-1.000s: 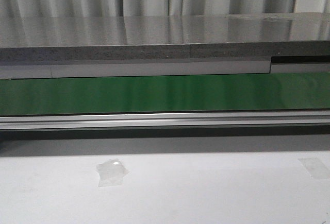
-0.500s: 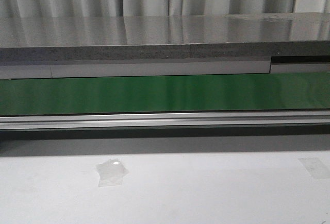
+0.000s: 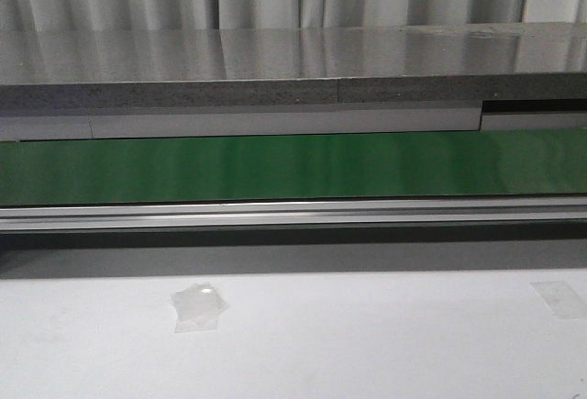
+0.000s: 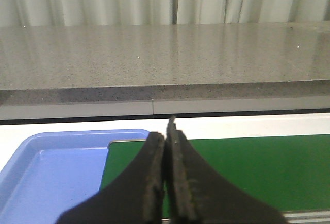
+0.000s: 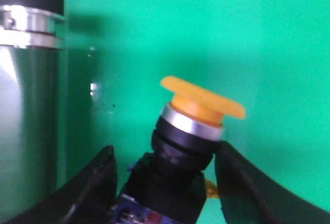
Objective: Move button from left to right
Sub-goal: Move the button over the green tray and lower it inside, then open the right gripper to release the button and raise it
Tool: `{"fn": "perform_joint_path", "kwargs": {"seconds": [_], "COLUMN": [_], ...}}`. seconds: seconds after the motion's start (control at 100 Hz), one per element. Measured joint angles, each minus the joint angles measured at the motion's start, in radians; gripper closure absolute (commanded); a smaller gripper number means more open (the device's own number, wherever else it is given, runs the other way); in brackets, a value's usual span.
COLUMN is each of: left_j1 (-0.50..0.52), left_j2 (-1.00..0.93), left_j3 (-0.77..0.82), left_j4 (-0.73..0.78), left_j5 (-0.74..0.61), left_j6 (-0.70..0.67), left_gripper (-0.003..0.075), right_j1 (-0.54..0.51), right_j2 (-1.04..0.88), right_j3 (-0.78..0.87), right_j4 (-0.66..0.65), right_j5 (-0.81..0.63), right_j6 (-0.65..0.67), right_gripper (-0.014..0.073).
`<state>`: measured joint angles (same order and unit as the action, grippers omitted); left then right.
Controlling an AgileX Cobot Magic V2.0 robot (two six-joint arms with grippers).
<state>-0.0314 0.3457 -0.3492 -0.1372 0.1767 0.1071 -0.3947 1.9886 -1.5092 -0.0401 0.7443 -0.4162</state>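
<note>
In the right wrist view the button (image 5: pixel 188 141) is held tilted over the green belt (image 5: pixel 216 28), its yellow-orange cap pointing away and its dark body with reddish marks nearest the camera. My right gripper (image 5: pixel 167 152) is closed and holds the body. One finger (image 5: pixel 100 177) stands at its left side, the other finger (image 5: pixel 242 183) sits close by the collar. My left gripper (image 4: pixel 166 131) is shut on nothing, hovering over the end of the green belt (image 4: pixel 247 167). Neither gripper nor the button shows in the front view.
A blue tray (image 4: pixel 51 172) sits beside the belt end under the left gripper. A shiny metal roller (image 5: pixel 28 105) stands next to the button. The front view shows the green belt (image 3: pixel 293 168), its aluminium rail (image 3: pixel 293 214), a grey counter (image 3: pixel 275 60) and tape patches (image 3: pixel 197 307) on the white table.
</note>
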Motion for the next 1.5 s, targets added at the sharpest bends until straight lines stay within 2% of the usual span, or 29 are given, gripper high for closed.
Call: {"fn": "perform_joint_path", "kwargs": {"seconds": [0.48,0.55,0.7,0.79,1.11,1.37,1.5], "left_j1": [0.000,0.000,0.000,0.000,0.000,0.000,0.000], "left_j2": [0.000,0.000,0.000,0.000,0.000,0.000,0.000], "left_j3": [0.000,0.000,0.000,0.000,0.000,0.000,0.000], "left_j4": [0.000,0.000,0.000,0.000,0.000,0.000,0.000], "left_j5": [0.000,0.000,0.000,0.000,0.000,0.000,0.000], "left_j6": [0.000,0.000,0.000,0.000,0.000,0.000,0.000], "left_gripper": [0.0740,0.0740,0.0740,0.0740,0.0740,0.0740,0.0740], "right_j1": [-0.002,-0.002,-0.002,-0.002,-0.002,-0.002,-0.002], "right_j2": [0.052,0.052,0.052,0.052,0.052,0.048,0.048], "right_j3": [-0.002,-0.002,-0.002,-0.002,-0.002,-0.002,-0.002], "right_j4": [0.019,0.019,0.021,0.021,0.011,0.002,-0.002], "right_j5": [0.022,0.022,0.022,0.022,0.022,0.017,0.015], "right_j6": [-0.006,-0.006,-0.006,-0.006,0.002,0.015,0.032], "right_gripper": [0.0472,0.0428,0.0262,0.0191,0.0174,0.0017,0.0010]}}
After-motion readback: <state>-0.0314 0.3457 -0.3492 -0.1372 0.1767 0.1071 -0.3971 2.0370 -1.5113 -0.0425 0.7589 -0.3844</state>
